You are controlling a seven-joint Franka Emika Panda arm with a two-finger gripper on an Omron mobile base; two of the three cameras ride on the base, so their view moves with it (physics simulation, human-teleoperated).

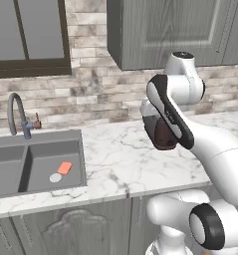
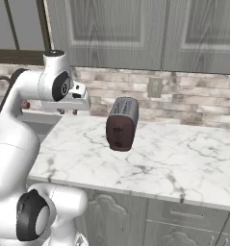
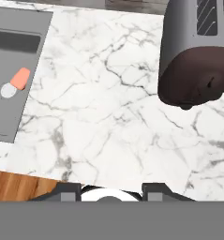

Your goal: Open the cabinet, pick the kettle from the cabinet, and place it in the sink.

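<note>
From my seat, the sink sits far left with its faucet behind and a small orange item in the right basin. Next over, my gripper hangs above bare marble counter, holding nothing; how far its fingers are spread I cannot tell. The toaster stands right of it, under the shut cabinet
</note>
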